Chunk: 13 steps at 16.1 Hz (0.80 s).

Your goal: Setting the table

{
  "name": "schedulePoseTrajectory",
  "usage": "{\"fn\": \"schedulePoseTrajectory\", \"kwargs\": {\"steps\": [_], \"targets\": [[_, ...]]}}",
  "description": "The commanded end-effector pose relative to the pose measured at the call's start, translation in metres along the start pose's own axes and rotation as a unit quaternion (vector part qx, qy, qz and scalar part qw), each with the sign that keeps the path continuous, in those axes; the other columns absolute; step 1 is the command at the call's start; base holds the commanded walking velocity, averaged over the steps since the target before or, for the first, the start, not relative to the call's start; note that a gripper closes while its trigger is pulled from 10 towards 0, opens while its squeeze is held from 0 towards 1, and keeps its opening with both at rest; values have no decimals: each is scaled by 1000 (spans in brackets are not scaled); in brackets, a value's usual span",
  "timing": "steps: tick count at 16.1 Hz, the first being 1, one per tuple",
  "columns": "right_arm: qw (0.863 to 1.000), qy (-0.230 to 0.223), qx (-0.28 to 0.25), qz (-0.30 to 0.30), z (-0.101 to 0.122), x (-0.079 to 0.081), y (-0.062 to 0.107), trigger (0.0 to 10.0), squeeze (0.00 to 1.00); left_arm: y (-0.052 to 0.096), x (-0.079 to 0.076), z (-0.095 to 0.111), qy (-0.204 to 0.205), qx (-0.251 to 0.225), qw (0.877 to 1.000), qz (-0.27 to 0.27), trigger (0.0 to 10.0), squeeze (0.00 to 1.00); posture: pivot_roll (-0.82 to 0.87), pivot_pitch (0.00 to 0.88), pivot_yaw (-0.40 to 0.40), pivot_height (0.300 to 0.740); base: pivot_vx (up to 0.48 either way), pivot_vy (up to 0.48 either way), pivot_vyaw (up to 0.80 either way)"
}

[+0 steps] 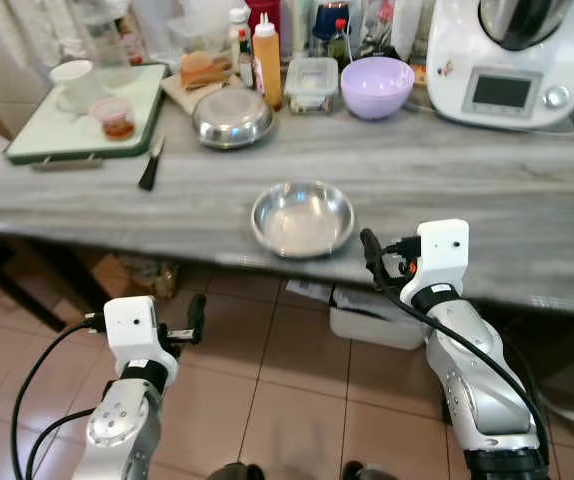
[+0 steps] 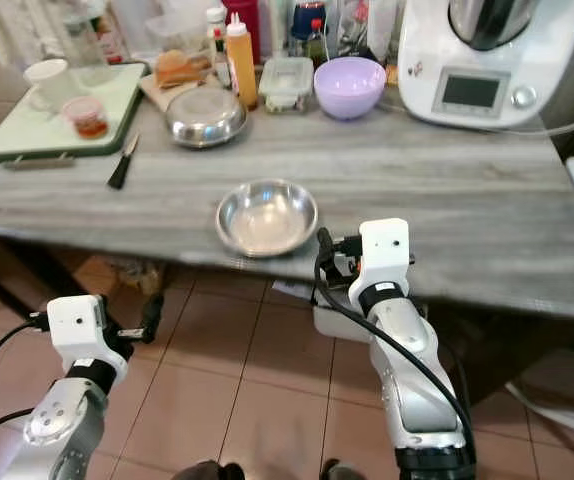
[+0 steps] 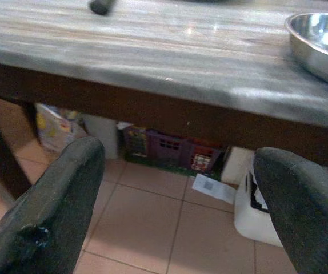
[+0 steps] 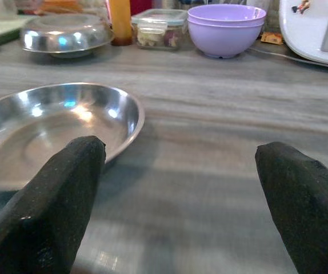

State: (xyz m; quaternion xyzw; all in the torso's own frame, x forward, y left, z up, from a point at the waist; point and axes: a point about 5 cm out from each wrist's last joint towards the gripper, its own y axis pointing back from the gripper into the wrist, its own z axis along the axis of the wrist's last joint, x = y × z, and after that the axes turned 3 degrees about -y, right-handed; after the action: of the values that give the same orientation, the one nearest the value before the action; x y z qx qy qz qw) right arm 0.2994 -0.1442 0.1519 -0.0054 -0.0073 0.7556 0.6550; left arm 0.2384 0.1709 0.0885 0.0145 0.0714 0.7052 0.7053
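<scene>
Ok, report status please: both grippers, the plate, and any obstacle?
Right gripper open, at table edge beside steel plate. Left gripper open, low, in front of table. Plate empty, not held. Nothing between right gripper and plate.

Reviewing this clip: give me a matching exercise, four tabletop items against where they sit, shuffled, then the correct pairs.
Items:
1. steel plate
2. purple bowl
3. knife
4. white cup

Places:
A. on the green tray
B. near the table's front edge, just left of the right end effector
C. beside the white kitchen machine
D. on the bare tabletop by the tray's front corner

Pairs: 1-B, 2-C, 3-D, 4-A
</scene>
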Motion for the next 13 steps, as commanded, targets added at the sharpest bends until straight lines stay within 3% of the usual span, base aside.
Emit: {"fn": "schedulePoseTrajectory", "kwargs": {"steps": [1, 13], "targets": [[1000, -5, 6, -5, -2, -3, -1, 10000, 0, 1, 0, -1, -2, 5, 1000, 4, 10000, 0, -86, 95, 75, 740, -368, 0, 0], [1000, -7, 6, -9, -2, -3, -3, 10000, 0, 1, -1, -2, -5, 11, 1000, 0, 10000, 0, -88, 96, 74, 740, -378, 0, 0]]}}
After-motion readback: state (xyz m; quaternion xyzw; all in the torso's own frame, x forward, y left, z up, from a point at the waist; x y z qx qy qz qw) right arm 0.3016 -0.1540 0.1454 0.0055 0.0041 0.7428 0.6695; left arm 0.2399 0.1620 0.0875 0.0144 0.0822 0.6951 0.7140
